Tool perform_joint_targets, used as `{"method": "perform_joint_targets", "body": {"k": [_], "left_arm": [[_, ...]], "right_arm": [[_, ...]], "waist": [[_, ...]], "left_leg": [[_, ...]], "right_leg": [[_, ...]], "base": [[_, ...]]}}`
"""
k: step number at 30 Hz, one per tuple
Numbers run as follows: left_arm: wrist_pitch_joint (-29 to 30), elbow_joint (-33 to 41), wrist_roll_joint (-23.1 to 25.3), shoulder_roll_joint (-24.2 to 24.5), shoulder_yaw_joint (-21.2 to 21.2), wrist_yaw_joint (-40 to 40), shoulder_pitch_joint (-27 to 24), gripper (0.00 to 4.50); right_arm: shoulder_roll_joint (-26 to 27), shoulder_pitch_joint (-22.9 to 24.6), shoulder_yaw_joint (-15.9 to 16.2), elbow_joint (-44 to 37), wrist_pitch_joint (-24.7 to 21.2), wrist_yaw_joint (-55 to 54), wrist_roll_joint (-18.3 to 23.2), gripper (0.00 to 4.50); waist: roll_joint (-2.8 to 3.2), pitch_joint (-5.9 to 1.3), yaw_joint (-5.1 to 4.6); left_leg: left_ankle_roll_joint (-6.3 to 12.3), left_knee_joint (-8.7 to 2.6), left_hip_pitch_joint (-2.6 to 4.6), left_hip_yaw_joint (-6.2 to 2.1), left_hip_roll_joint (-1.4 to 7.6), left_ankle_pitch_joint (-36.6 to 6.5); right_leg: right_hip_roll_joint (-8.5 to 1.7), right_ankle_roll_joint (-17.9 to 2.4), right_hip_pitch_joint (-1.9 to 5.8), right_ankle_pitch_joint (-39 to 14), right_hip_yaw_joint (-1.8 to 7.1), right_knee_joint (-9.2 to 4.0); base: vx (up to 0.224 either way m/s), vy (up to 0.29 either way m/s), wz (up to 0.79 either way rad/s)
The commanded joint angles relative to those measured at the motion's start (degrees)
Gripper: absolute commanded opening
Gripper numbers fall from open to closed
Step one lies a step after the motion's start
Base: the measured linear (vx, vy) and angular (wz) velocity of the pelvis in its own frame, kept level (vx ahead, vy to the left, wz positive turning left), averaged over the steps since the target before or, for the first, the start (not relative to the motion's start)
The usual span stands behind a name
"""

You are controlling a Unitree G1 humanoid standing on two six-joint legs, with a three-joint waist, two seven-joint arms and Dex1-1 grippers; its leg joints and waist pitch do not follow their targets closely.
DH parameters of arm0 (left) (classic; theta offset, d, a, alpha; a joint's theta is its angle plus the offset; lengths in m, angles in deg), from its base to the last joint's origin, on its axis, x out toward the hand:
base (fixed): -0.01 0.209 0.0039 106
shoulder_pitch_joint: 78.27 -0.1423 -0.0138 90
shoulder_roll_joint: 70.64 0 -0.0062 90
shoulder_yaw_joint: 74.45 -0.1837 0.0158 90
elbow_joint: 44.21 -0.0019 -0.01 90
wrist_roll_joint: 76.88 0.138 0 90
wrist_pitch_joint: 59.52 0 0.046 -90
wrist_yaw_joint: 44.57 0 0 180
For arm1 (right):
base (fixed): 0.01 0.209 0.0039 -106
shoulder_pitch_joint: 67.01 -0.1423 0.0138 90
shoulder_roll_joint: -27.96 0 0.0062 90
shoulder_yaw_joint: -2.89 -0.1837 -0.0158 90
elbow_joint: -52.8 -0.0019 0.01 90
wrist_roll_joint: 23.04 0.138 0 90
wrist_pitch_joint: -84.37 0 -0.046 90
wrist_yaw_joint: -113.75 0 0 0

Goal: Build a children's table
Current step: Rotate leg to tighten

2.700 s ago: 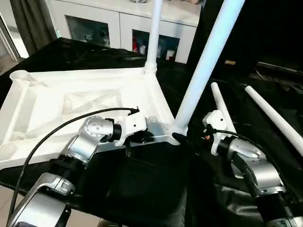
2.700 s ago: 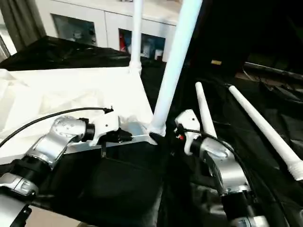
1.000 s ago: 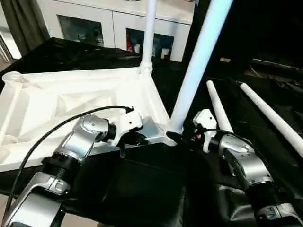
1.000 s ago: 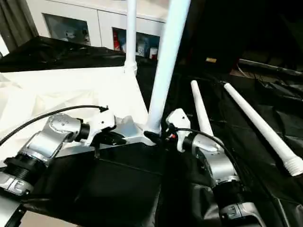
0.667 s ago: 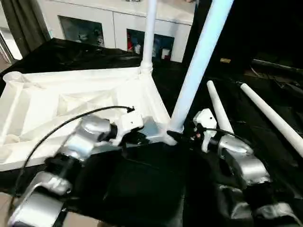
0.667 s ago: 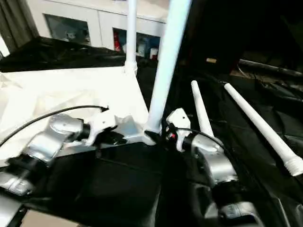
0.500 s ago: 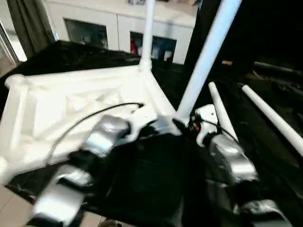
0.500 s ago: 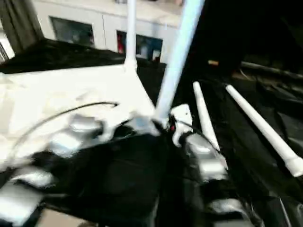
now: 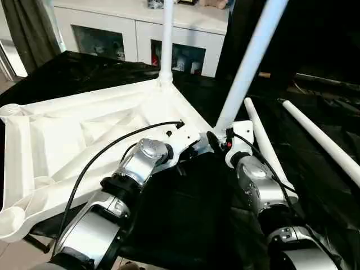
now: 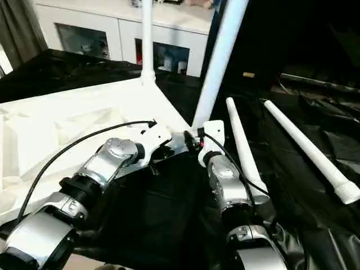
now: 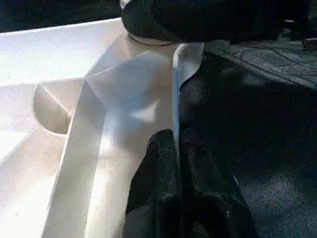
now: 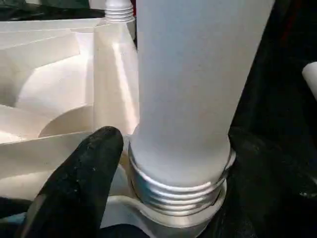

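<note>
Since earlier, tabletop is seen rotated on the black table. Its rim is pinched by left gripper; right gripper (spread) flanks the near corner leg.

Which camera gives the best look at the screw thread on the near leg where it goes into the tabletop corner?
The right wrist view: the near leg is close up and its thread rings show exposed above the corner socket. Both eye views show the leg leaning, but its base sits behind the grippers. The left wrist view shows the tabletop rim pinched by the left fingers.
</note>
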Motion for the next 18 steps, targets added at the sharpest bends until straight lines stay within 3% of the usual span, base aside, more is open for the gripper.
{"method": "perform_joint_targets", "body": {"k": [1,2,3,5,7,8,10,12,16,18], "left_arm": [[-2.3,-0.6,0.3,0.4,-1.2,1.8,-1.5,0.00],[-3.1,0.9,0.0,2.1,-1.8,5.1,-2.4,0.00],[-2.8,1.3,-0.2,2.5,-1.6,5.6,-2.6,0.00],[-3.2,2.3,-0.9,4.4,-1.0,8.3,-3.3,0.00],[-4.2,2.9,-1.2,5.3,-1.0,9.7,-3.7,0.00],[-4.9,3.7,-1.9,6.6,-1.0,12.2,-4.2,0.00],[-6.3,4.5,-2.3,7.9,-1.5,15.0,-4.7,0.00],[-8.1,5.8,-2.9,9.4,-2.2,18.8,-5.4,0.00],[-8.9,8.4,-3.5,11.8,-3.2,23.6,-6.5,0.00],[-9.2,8.8,-3.6,12.2,-3.1,24.4,-6.7,0.00]], "right_arm": [[-0.3,1.2,2.4,-0.8,-1.6,4.4,0.8,3.76],[-2.6,2.3,3.1,-4.0,-2.4,8.3,1.2,3.76],[-3.4,2.7,3.5,-5.0,-2.7,9.5,1.0,3.76],[-7.7,4.2,5.6,-8.9,-4.1,14.0,-0.9,3.76],[-9.2,4.8,6.2,-10.4,-4.9,16.3,-0.9,3.76],[-11.4,5.6,7.1,-12.4,-5.8,20.4,-0.6,3.76],[-13.3,6.1,8.0,-13.9,-6.4,24.1,-0.3,3.76],[-14.8,6.4,8.3,-15.4,-7.4,27.1,0.7,3.76],[-17.1,6.8,9.1,-18.7,-9.8,32.7,3.3,3.76],[-17.6,6.9,9.3,-19.5,-10.2,34.4,3.8,3.76]], "waist": [[-0.16,-2.24,-0.11],[-0.24,-2.51,0.23],[-0.28,-2.50,0.33],[-0.56,-2.39,0.55],[-0.44,-2.56,0.63],[-0.31,-2.86,0.70],[-0.42,-2.86,0.82],[-0.24,-3.14,0.81],[-0.14,-3.33,1.00],[-0.10,-3.28,1.20]], "left_leg": [[-1.24,-5.53,1.03,-2.04,3.33,-26.1],[-0.24,-5.56,0.62,-1.80,3.52,-21.5],[0.24,-5.51,0.60,-1.61,3.58,-20.4],[1.43,-5.20,0.56,-1.24,3.49,-18.6],[1.56,-5.07,0.52,-1.15,3.52,-17.5],[2.13,-4.91,0.21,-1.06,3.46,-14.3],[3.29,-4.68,0.33,-0.81,3.55,-11.9],[4.23,-4.44,0.08,-0.85,3.59,-8.6],[6.39,-3.98,0.53,-0.54,3.72,-4.6],[6.53,-3.95,0.67,-0.46,3.76,-4.7]], "right_leg": [[-4.41,-8.0,0.25,-25.0,2.10,-5.72],[-4.44,-8.6,0.73,-20.2,2.26,-5.29],[-4.36,-9.0,0.71,-18.7,2.31,-5.12],[-4.38,-9.7,0.70,-19.1,2.35,-5.14],[-4.44,-9.9,0.66,-19.1,2.40,-5.09],[-4.26,-10.6,1.05,-15.1,2.32,-4.63],[-4.07,-11.8,0.98,-10.6,2.28,-4.17],[-4.04,-13.3,1.48,-5.8,2.16,-3.45],[-3.75,-16.2,1.57,3.5,2.16,-2.35],[-3.78,-16.8,1.61,4.5,2.12,-2.16]], "base": [[0.000,0.000,0.00],[0.000,0.000,0.00],[0.000,0.000,0.00],[0.000,0.000,0.00],[0.000,0.000,0.00],[0.000,0.000,0.00],[0.025,-0.013,0.01],[0.027,-0.011,-0.01],[0.047,-0.008,-0.01],[0.000,0.000,0.00]]}}
